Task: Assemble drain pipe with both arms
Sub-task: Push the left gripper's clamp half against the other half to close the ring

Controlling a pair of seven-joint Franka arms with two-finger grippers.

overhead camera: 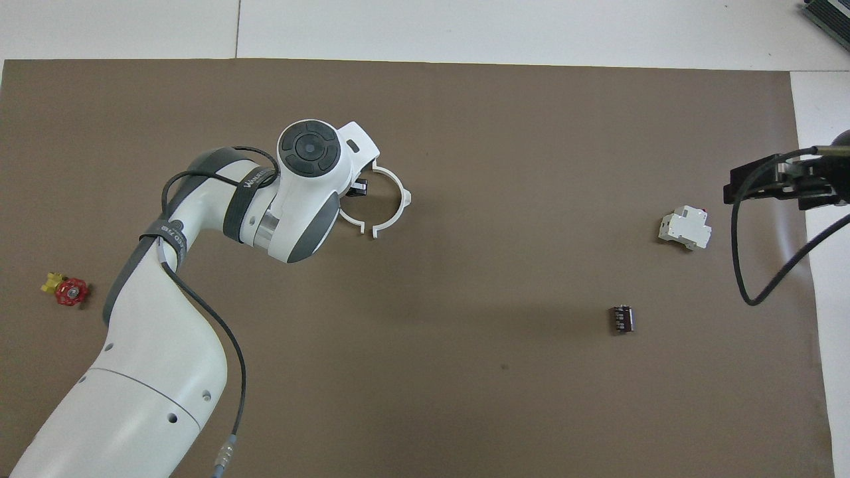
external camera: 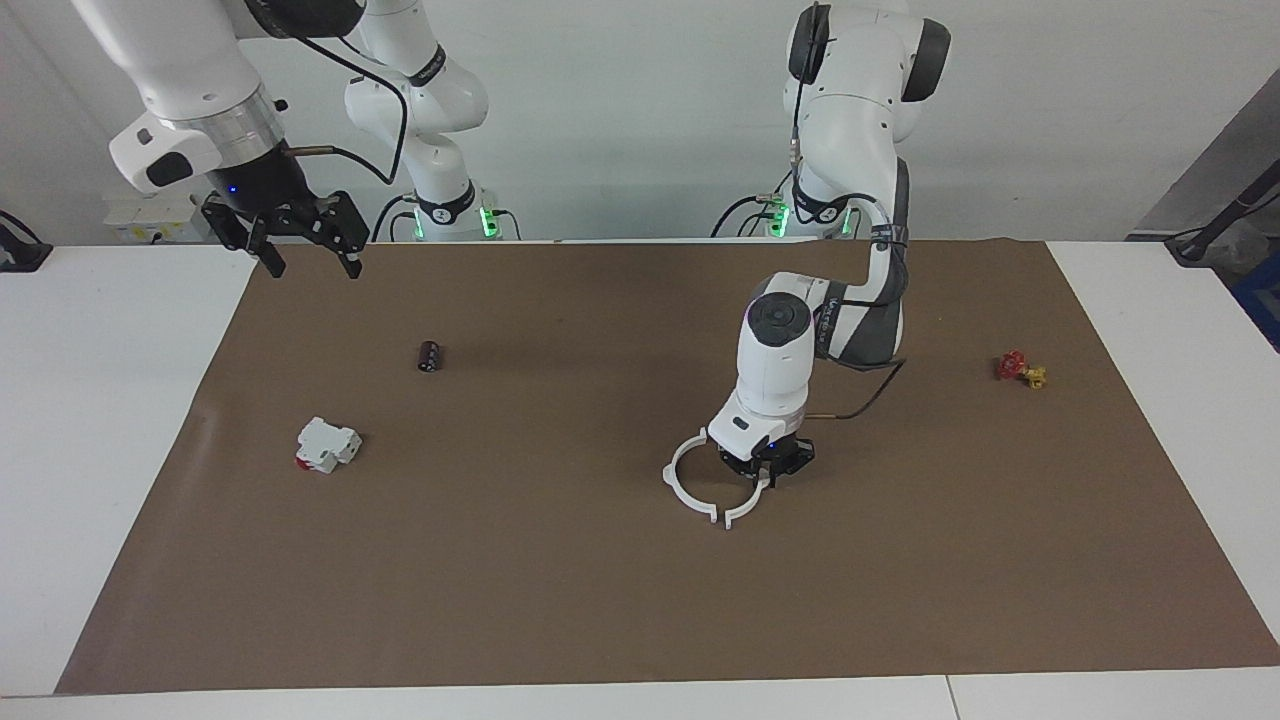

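The drain pipe lies on the brown mat as two white half-ring arcs that form a ring. The arc toward the right arm's end lies free. My left gripper is down at the mat, shut on the other arc. A small gap shows between the arcs' ends farther from the robots. The ends nearer to the robots are hidden under the left hand. My right gripper is open and empty, raised over the mat's edge at the right arm's end, and waits.
A white blocky part with a red end and a small dark cylinder lie toward the right arm's end. A red and yellow valve lies toward the left arm's end.
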